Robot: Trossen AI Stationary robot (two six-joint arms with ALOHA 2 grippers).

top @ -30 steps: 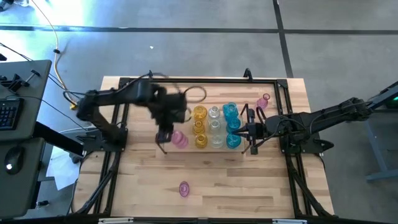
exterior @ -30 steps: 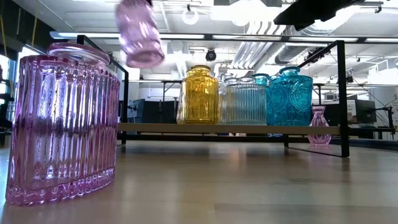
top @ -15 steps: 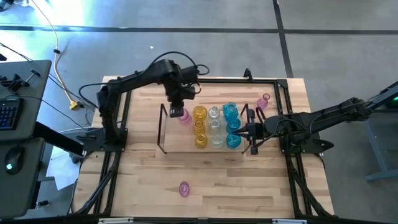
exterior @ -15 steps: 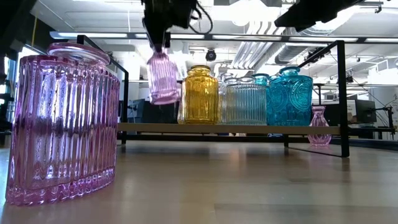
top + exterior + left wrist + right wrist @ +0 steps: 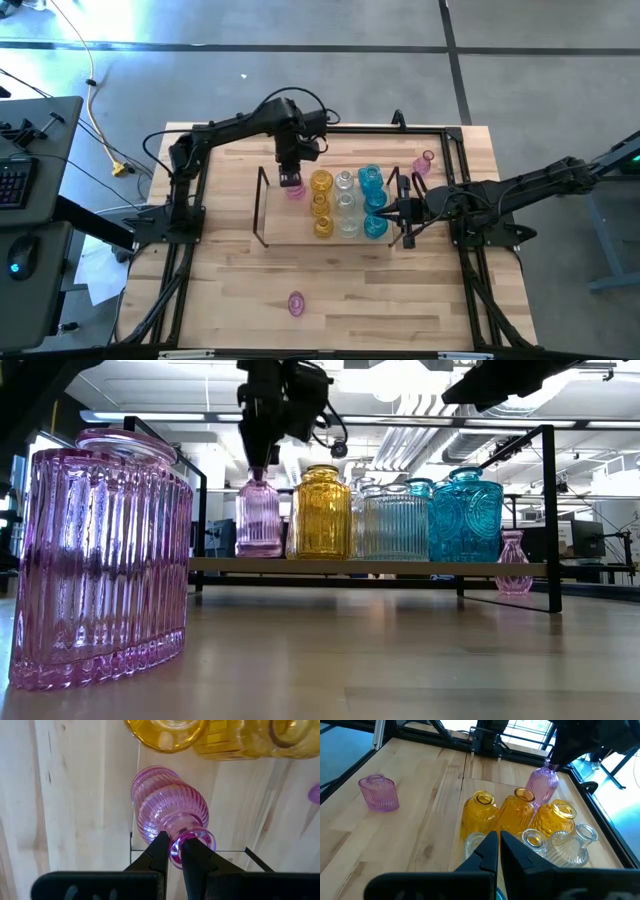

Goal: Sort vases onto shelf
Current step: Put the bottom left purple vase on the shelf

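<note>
Shelf (image 5: 270, 215) sits mid-table (image 5: 420, 300), long axis left-right. On it: 3 columns of vases (image 5: 346, 203) packed toward the shelf's right half, left half bare. 1 more vase (image 5: 258, 518) stands on the shelf at the far edge, just left of the leftmost column, left gripper (image 5: 174, 851) directly above its neck. Right gripper (image 5: 400, 211) sits at the shelf's right end. Off the shelf: 1 vase (image 5: 296, 303) on the table near the front edge, 1 small vase (image 5: 422, 163) behind the shelf's right end.

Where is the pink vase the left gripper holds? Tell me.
In the high view, the pink vase stands on the shelf, just left of the amber vases, its rim pinched by the left gripper.
</note>
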